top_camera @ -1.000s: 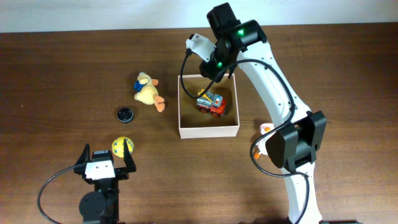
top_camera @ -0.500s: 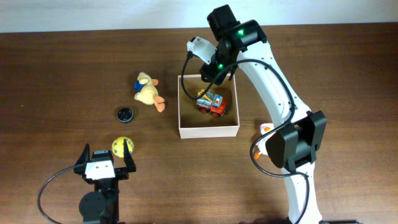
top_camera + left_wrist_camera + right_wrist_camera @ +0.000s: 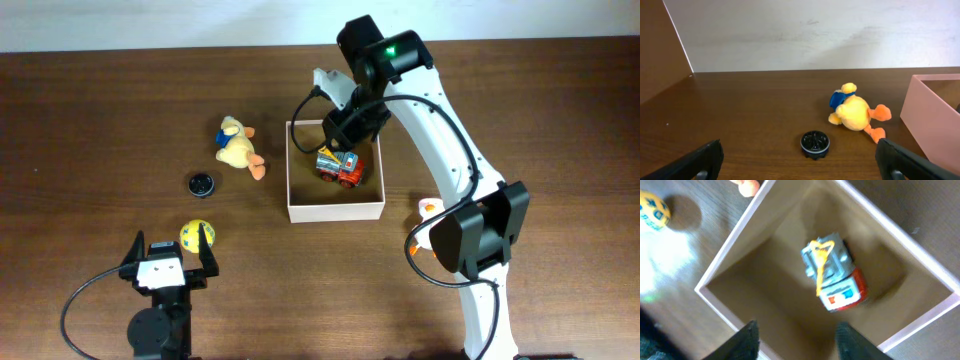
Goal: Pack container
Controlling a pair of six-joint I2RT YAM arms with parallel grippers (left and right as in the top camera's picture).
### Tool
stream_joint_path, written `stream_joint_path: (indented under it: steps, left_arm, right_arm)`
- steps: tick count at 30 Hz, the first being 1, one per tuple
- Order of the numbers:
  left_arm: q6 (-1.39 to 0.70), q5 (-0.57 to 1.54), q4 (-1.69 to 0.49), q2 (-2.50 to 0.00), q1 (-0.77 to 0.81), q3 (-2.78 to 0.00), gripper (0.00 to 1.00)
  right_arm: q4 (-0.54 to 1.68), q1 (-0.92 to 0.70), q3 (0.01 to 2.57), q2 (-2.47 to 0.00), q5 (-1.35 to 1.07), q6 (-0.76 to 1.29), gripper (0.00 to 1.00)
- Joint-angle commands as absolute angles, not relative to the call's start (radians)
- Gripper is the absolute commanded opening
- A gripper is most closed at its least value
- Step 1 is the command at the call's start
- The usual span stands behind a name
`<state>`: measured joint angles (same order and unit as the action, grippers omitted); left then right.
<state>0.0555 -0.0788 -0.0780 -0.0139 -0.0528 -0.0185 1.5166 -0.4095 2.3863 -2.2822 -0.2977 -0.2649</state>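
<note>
Directly beneath the right gripper (image 3: 797,337), on the floor of the container (image 3: 735,242), a toy truck (image 3: 832,275) is seen lying free. The fingers are spread apart with nothing between them, so the truck is judged to be released. From overhead, the right gripper (image 3: 340,135) is seen held high over the far part of the container (image 3: 335,212), well above the truck (image 3: 340,167). If the arm is swung sideways after it is lowered into the container, a thin wall could be caught, the container dragged or tipped, and the truck knocked out. Well away from that gripper, on the left arm's side, a plush duck (image 3: 238,148), a black cap (image 3: 202,184) and a yellow ball (image 3: 196,234) are left unpacked. The left gripper (image 3: 168,260) is held wide and empty, with the ball well below one finger; by a careless lowering the ball could be sent rolling away
</note>
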Motion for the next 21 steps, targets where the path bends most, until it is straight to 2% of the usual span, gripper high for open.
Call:
stream_joint_path:
  steps: [1, 7, 15, 16, 17, 20, 21]
  left_arm:
    - [0.045, -0.075, -0.075, -0.006, -0.055, -0.01, 0.99]
    - [0.045, -0.075, -0.075, -0.006, -0.055, -0.01, 0.99]
    - [0.045, -0.075, -0.075, -0.006, -0.055, -0.01, 0.99]
    - [0.045, -0.075, -0.075, -0.006, -0.055, -0.01, 0.99]
    - [0.045, -0.075, -0.075, -0.006, -0.055, -0.01, 0.99]
    - [0.045, -0.075, -0.075, -0.006, -0.055, -0.01, 0.99]
    - [0.045, -0.075, -0.075, -0.006, -0.055, -0.01, 0.99]
  right_arm:
    - [1.537, -0.419, 2.403, -2.239, -0.334, -0.157, 0.46]
    - [1.546, -0.419, 2.403, -2.239, -0.363, -0.113, 0.33]
    - [1.556, -0.42, 2.403, -2.239, -0.363, -0.114, 0.34]
    - [1.556, -0.419, 2.403, -2.239, -0.363, -0.114, 0.4]
    - [1.556, -0.419, 2.403, -2.239, -0.363, -0.114, 0.54]
    - [1.557, -0.42, 2.4, -2.239, -0.368, -0.114, 0.7]
    - [1.563, -0.421, 2.399, -2.239, -0.381, -0.115, 0.78]
